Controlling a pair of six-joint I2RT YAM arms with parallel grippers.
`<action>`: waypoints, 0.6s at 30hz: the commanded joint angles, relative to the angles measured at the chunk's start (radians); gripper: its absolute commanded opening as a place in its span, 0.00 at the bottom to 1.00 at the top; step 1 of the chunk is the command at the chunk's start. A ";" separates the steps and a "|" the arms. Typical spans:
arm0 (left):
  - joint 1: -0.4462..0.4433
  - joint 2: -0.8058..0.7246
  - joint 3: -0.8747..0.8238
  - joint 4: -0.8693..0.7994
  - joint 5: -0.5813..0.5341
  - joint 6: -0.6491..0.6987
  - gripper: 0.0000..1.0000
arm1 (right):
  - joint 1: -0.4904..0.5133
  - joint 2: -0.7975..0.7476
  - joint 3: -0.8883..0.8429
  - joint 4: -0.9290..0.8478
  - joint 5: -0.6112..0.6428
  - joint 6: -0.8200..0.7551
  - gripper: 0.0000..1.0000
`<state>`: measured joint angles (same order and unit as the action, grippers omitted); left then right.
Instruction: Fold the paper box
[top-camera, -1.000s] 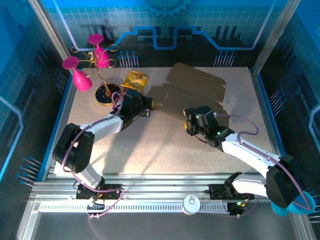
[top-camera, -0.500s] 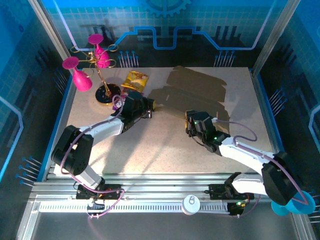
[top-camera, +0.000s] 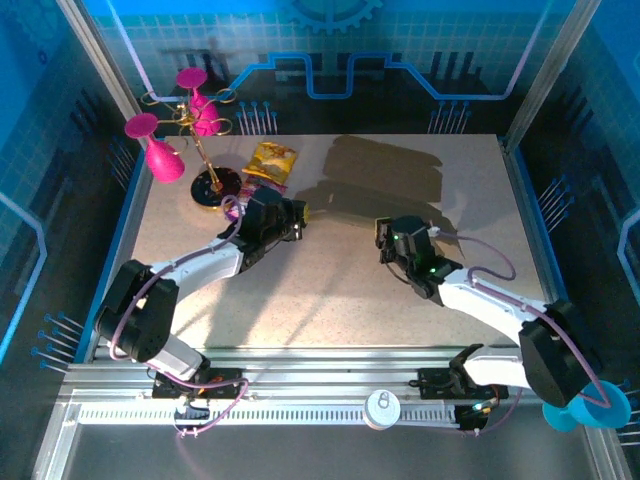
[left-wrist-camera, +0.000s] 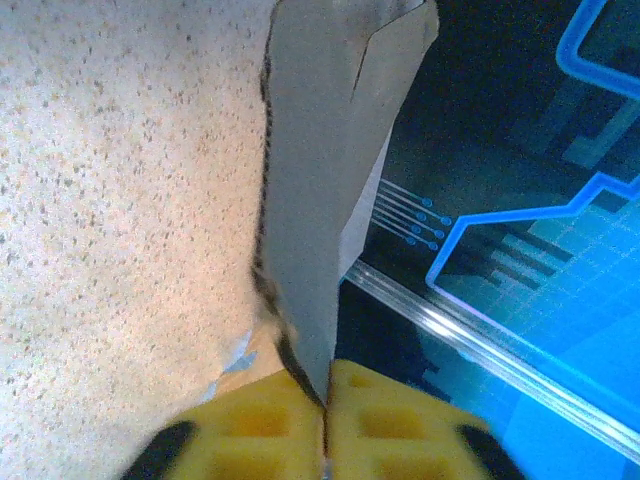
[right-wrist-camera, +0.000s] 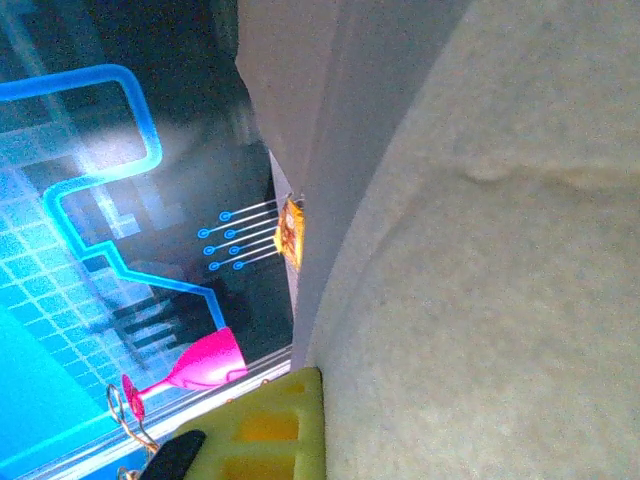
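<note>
Brown paper box (left-wrist-camera: 320, 180) pinched in left gripper (left-wrist-camera: 325, 385)

White arms (top-camera: 205, 262) with black joints trail purple cables (top-camera: 490, 245); left gripper (left-wrist-camera: 325, 390) and right gripper (top-camera: 385, 232) have yellow fingers (left-wrist-camera: 385, 420).

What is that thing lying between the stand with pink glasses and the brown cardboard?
A yellow snack packet lies between the glass stand and the paper box, as the top view shows.

Warm light from above falls bright on the middle of the desk (top-camera: 330, 290), while the blue walls around it stay dim. The paper box (top-camera: 390, 165) looks dark and shadowed. The left end effector (left-wrist-camera: 325, 395) is blurred close up, and the right wrist view is soft throughout
</note>
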<state>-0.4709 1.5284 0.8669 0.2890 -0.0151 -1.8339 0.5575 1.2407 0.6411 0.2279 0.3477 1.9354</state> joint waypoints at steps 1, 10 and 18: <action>-0.001 -0.073 0.010 -0.063 0.036 0.027 0.48 | -0.054 -0.072 0.075 -0.108 0.018 -0.088 0.00; 0.024 -0.291 0.133 -0.489 0.014 0.263 0.70 | -0.164 -0.123 0.376 -0.380 -0.148 -0.399 0.00; 0.095 -0.379 0.262 -0.632 -0.051 0.512 0.66 | -0.202 -0.110 0.682 -0.664 -0.314 -0.623 0.00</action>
<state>-0.3950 1.1702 1.0843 -0.2367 -0.0273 -1.4590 0.3637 1.1454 1.2301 -0.2729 0.1028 1.4563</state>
